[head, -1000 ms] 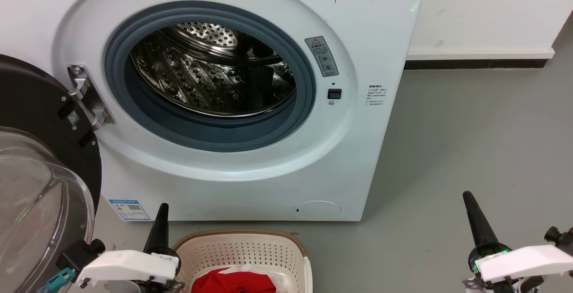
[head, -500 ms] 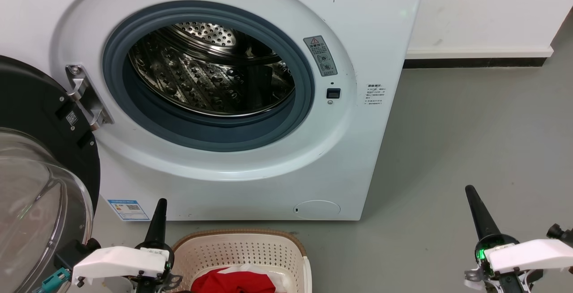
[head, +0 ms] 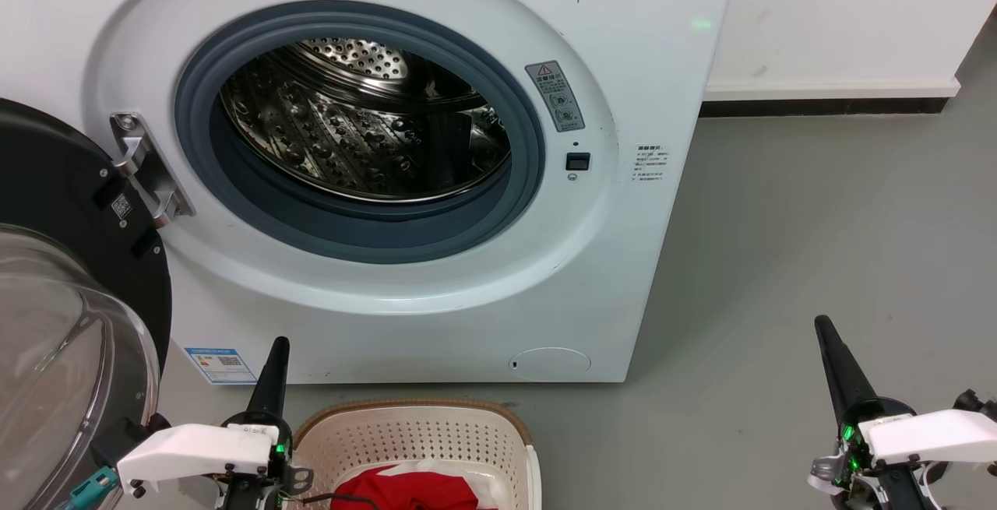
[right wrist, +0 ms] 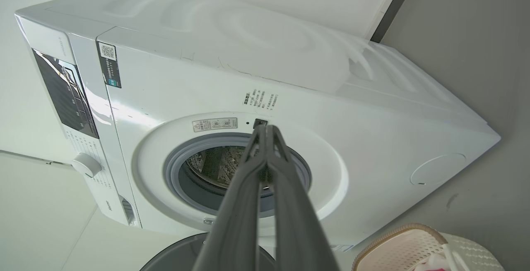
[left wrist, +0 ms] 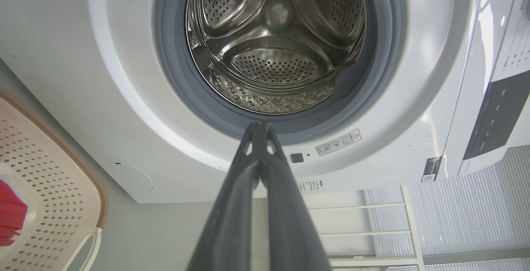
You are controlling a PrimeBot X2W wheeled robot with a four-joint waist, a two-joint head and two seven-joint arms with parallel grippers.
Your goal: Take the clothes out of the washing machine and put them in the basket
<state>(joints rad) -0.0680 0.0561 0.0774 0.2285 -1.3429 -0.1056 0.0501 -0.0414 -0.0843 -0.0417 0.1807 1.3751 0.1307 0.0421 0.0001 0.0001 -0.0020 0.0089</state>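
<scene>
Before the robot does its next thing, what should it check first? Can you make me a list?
1. Washing machine emptied: ok. Every part of its drum in view is bare steel.
2. Clothes in the basket: ok. Red fabric lies inside it.
3. Nothing hanging over the basket's rim: cannot tell. The head view's bottom edge cuts the basket off.
4. Left gripper carrying nothing: ok. Its fingers are shut together with nothing between them.
5. Right gripper carrying nothing: ok. It is shut the same way.
6. Door out of the way: ok. It is swung open at the robot's left.
</scene>
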